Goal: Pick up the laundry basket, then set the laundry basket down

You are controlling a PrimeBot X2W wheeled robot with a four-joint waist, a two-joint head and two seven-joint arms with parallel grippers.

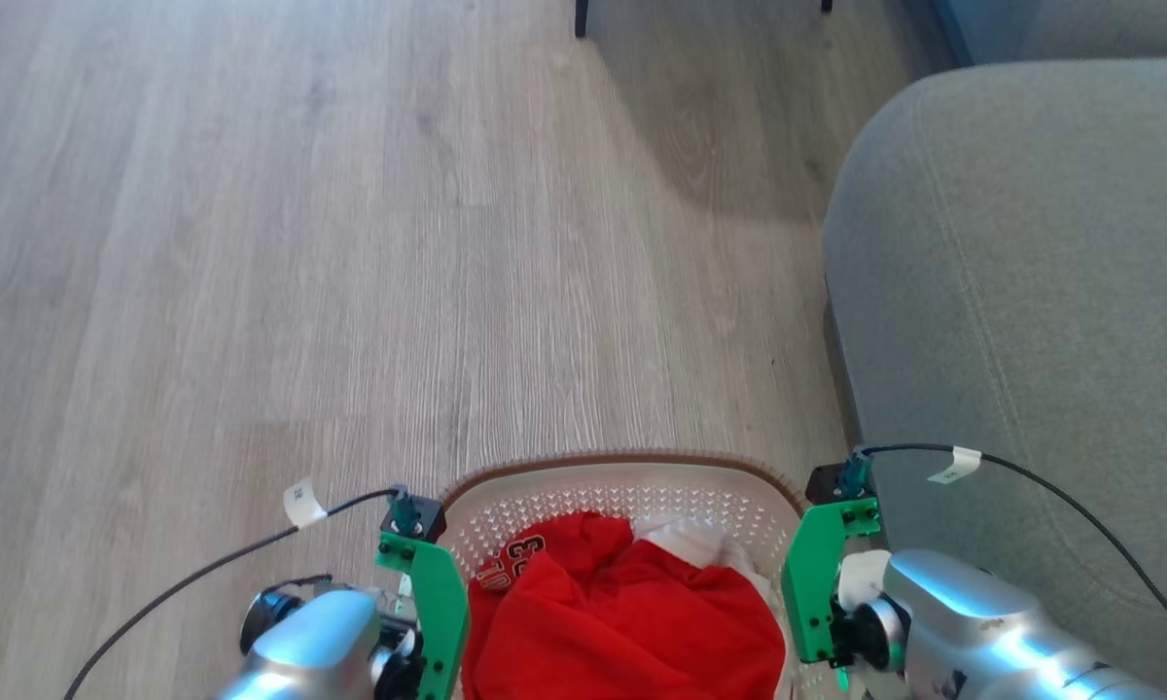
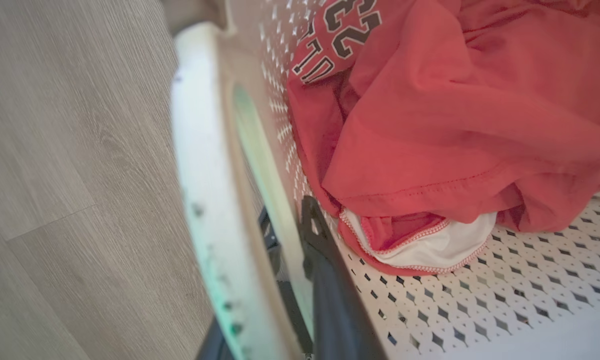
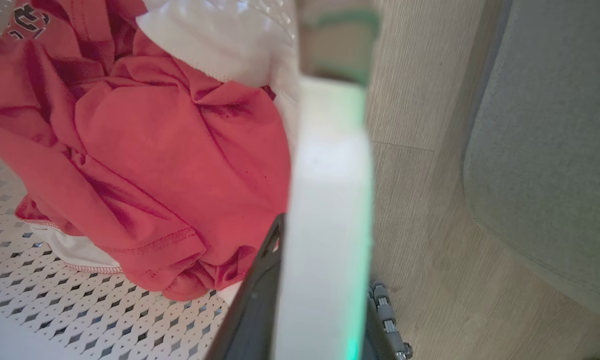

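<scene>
Far left, bare wood-plank floor [image 1: 253,292]. Pinches the white left handle [image 2: 200,165] with the left gripper [image 2: 280,260], closed narrow, one dark finger [image 2: 325,280] inside the handle loop and the other outside. Holds the laundry basket [image 1: 622,467] at bottom centre of the head view, between both arms, loaded with a crumpled red jersey [image 1: 632,622] over white cloth [image 1: 690,540]. Clamps the right handle [image 3: 330,200] the same way with the right gripper [image 3: 325,280], fingers tight on either side. Far right, grey sofa [image 1: 1031,292], near the basket but apart. Cannot tell if resting on the floor or lifted. Probably handles light and fairly stiff, with some flex in the perforated walls and a soft load apt to slide. Best taken by both handles, kept level.
</scene>
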